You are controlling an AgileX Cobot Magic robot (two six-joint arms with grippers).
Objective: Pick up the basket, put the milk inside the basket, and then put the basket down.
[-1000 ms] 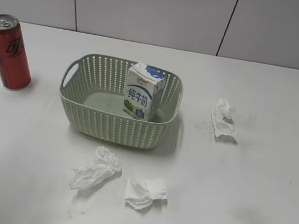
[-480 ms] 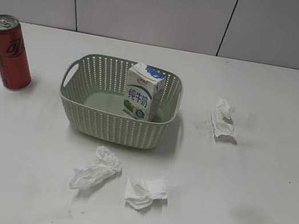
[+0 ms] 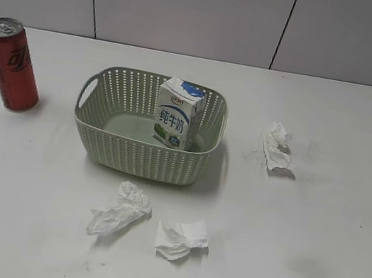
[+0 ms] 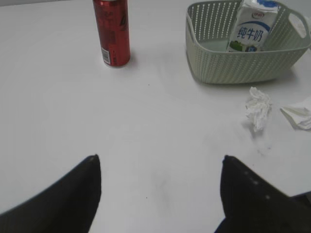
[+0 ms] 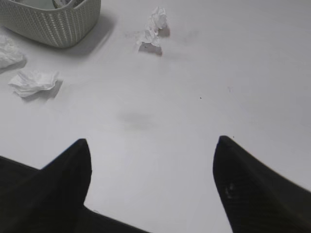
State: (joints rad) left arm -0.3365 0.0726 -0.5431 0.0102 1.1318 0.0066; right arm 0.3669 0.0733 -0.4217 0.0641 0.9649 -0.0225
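The pale green basket (image 3: 99, 139) rests on the white table, left of centre. The milk carton (image 3: 176, 114) stands upright inside it, towards its right end. Both also show in the left wrist view, the basket (image 4: 243, 65) at the top right with the milk (image 4: 253, 26) in it. A corner of the basket (image 5: 53, 22) shows in the right wrist view. My left gripper (image 4: 159, 160) is open and empty above bare table, well short of the basket. My right gripper (image 5: 153, 143) is open and empty above bare table. Neither gripper shows in the exterior view.
A red soda can (image 3: 10, 64) stands at the far left, also in the left wrist view (image 4: 112, 31). Crumpled tissues lie in front of the basket (image 3: 121, 209) (image 3: 181, 239) and to its right (image 3: 276, 148). A grey wall runs behind the table.
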